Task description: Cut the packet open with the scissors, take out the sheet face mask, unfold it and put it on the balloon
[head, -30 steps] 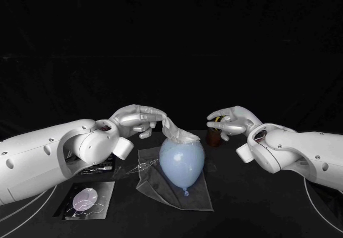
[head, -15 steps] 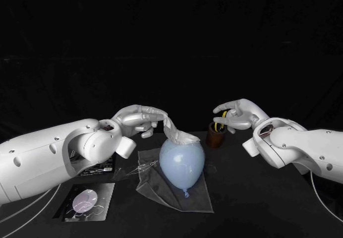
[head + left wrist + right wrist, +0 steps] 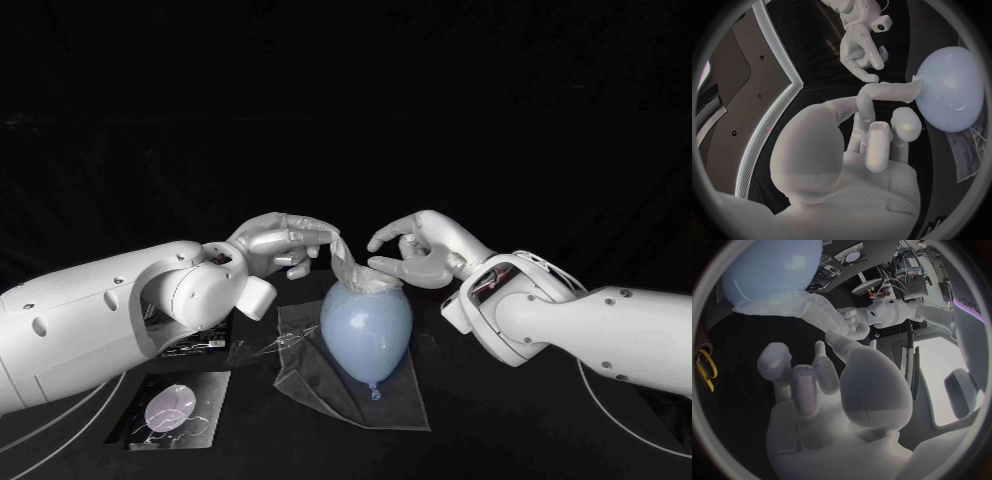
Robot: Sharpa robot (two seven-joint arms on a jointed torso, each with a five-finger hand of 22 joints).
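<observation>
- sheet face mask (image 3: 352, 264) out of packet (image 3: 173, 410); bunched on balloon (image 3: 366, 325) top, not spread
- left robot hand (image 3: 281, 243) pinches its edge; right robot hand (image 3: 414, 250) empty, fingers apart, just beside it
- left to do: unfolding, draping

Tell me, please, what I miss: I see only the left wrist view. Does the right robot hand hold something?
Observer: No. In the right wrist view the right robot hand has its fingers apart and nothing in them.
Operator: How much of the balloon is covered?
Observer: In the head view the sheet mask lies bunched on the far end of the balloon; the left robot hand pinches the mask's other end.
Operator: Where is the packet?
Observer: The packet lies flat on the table, beside the left arm, nearer to the robot than the balloon.
</observation>
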